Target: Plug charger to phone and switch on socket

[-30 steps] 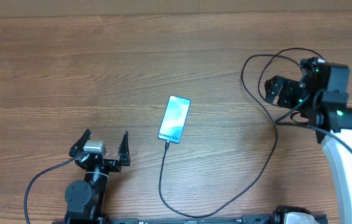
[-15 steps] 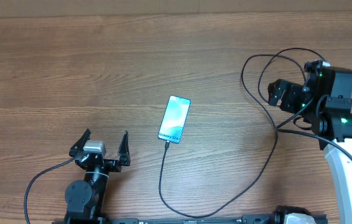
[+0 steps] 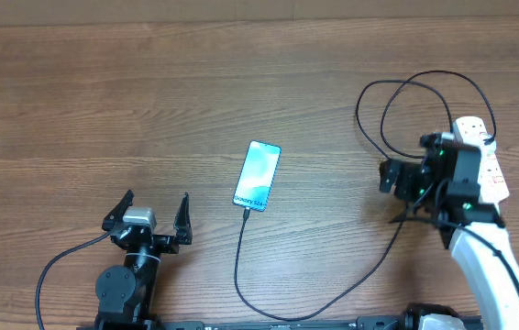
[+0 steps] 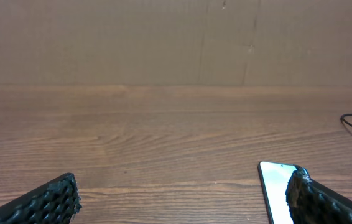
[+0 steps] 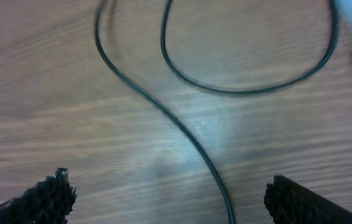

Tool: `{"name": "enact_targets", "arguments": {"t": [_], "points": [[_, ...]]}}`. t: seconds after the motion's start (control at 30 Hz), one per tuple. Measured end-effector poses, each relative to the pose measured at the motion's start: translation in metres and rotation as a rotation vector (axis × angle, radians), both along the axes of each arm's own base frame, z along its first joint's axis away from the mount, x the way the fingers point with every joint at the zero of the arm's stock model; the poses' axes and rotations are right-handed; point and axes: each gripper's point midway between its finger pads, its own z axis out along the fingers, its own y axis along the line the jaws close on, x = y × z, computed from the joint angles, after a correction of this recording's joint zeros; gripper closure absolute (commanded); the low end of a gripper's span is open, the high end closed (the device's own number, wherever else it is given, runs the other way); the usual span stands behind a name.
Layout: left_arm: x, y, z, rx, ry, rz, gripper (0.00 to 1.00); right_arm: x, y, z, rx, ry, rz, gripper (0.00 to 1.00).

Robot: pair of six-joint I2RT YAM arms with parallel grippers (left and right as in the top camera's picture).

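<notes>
Two grippers stand wide open, and neither holds anything. The left gripper (image 3: pixel 155 209) rests near and to the left of the phone (image 3: pixel 258 175), its fingers spread over the bare table (image 3: pixel 104 92). In its wrist view only a corner of the phone shows, beside the right fingertip. The right gripper (image 5: pixel 170 196) hangs well to the right of the phone, above the charger (image 5: pixel 191 142). Its wrist view shows the black cable crossing the wood between the spread fingers, not touched by them.

The charger starts at the phone's near end, where its tip seems to sit in the port, though this is too small to be sure. From there it runs toward the robot, curves to the right of the phone and rises into loose loops. The socket (image 3: pixel 470 129) lies farther right of the phone than the right gripper, partly hidden behind that arm.

I judge that the plugging is probably done and the switching on remains. To do it well, the right gripper should rise first so that the fingers do not catch the loops, because a dragged cable could pull the tip out of the phone. Then it should come straight down on the switch with one fingertip and press briefly, because the power strip may slide. The switch itself I cannot make out clearly.
</notes>
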Motion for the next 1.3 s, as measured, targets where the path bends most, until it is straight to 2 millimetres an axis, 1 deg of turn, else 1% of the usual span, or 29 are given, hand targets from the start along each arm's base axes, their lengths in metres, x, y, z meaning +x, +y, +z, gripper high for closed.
{"name": "enact_targets", "arguments": {"t": [0.13,0.27,0.43,0.57,0.7,0.87,1.3], "points": [[0.000,0.000,0.000,0.000,0.000,0.000,0.00,-0.009,0.005,-0.026,0.012,-0.026,0.018,0.00],[0.000,0.000,0.000,0.000,0.000,0.000,0.00,-0.020,0.008,-0.046,0.019,-0.047,0.029,0.00],[0.000,0.000,0.000,0.000,0.000,0.000,0.00,-0.030,0.011,-0.060,0.022,-0.073,0.039,0.00],[0.000,0.000,0.000,0.000,0.000,0.000,0.00,-0.030,0.011,-0.062,0.018,-0.106,0.041,0.00],[0.000,0.000,0.000,0.000,0.000,0.000,0.00,-0.036,0.012,-0.067,0.017,-0.135,0.041,0.00],[0.000,0.000,0.000,0.000,0.000,0.000,0.00,-0.041,0.013,-0.067,0.034,-0.182,0.016,0.00],[0.000,0.000,0.000,0.000,0.000,0.000,0.00,-0.058,0.017,-0.064,0.077,-0.220,-0.007,0.00]]}}
